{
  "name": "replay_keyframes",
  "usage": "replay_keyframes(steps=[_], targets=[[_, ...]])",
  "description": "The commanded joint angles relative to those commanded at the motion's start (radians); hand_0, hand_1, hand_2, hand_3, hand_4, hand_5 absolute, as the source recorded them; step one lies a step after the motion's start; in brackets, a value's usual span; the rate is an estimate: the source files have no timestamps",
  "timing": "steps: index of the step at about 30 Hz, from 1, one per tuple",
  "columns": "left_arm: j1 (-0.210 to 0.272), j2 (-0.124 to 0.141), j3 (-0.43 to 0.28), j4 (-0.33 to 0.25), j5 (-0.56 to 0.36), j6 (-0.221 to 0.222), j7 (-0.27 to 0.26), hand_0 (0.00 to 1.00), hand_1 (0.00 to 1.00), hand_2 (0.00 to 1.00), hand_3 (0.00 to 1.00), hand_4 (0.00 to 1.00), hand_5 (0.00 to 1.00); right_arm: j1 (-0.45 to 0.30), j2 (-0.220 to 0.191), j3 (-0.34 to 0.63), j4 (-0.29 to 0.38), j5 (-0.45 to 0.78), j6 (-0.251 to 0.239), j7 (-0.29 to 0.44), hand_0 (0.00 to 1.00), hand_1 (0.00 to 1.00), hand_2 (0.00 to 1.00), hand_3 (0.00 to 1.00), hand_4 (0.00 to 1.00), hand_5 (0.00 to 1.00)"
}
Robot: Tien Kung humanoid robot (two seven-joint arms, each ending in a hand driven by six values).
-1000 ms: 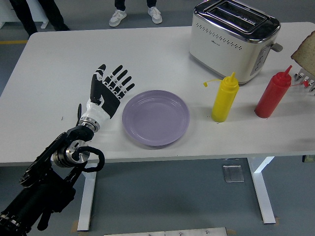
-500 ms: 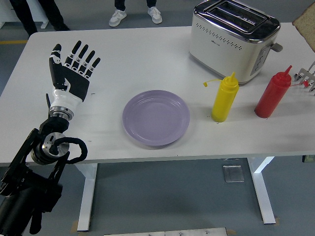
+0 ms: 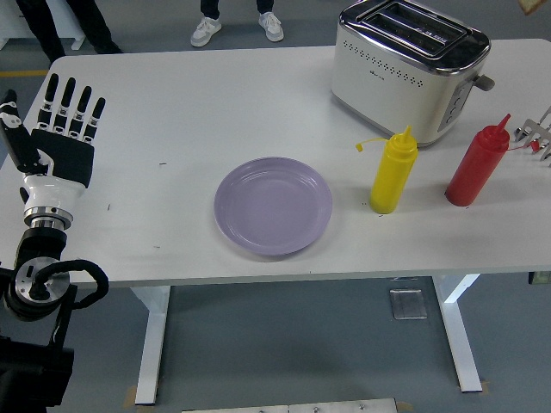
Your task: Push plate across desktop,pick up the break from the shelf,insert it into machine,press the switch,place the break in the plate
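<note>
A lilac plate lies near the middle of the white table, with nothing on it. My left hand is held upright over the table's left edge, fingers spread and holding nothing, well away from the plate. The cream and chrome toaster stands at the back right, its slots showing nothing inside. A tan corner of a bread slice shows at the picture's top right corner, above and right of the toaster. What holds it is out of view. My right hand is not visible.
A yellow squeeze bottle and a red squeeze bottle stand right of the plate, in front of the toaster. A metal rack pokes in at the right edge. People's legs and shoes stand beyond the far side.
My left hand has drawn back from beside the plate to the table's left edge. The bread slice has risen from the right edge to the top right corner. The plate has stayed put.
</note>
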Motion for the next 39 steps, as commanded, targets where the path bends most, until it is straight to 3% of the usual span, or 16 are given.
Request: replay_keyframes(steps=[7,13,19,28,39], targets=[[0.042,0.016,-0.054,-0.048,-0.008,0.001,0.002,0.797,0.815,0.830,0.767,0.625,0.998,0.152,0.028,-0.133,-0.131,0.092,0.043,0.071,0.243,0.297,0.374,0.445,0.250,0.002],[0.047,0.020,-0.048,-0.053,-0.011,0.000,0.005,0.796,0.813,0.829,0.767,0.622,0.998,0.283,0.075,-0.243,-0.258,0.151,0.098,0.141,0.243,0.295,0.373,0.443,0.254,0.002],[0.046,0.020,-0.039,-0.052,-0.013,0.000,0.007,0.795,0.813,0.829,0.766,0.621,0.998,0.389,0.135,-0.325,-0.380,0.190,0.164,0.159,0.243,0.295,0.373,0.443,0.244,0.002],[0.047,0.022,-0.034,-0.053,-0.014,0.001,0.008,0.795,0.813,0.831,0.765,0.620,0.998,0.472,0.196,-0.408,-0.549,0.257,0.269,0.147,0.244,0.296,0.374,0.444,0.242,0.002],[0.042,0.026,-0.034,-0.055,-0.014,0.002,0.007,0.796,0.813,0.831,0.765,0.619,0.998,0.495,0.211,-0.465,-0.626,0.290,0.319,0.123,0.244,0.297,0.374,0.443,0.240,0.002]])
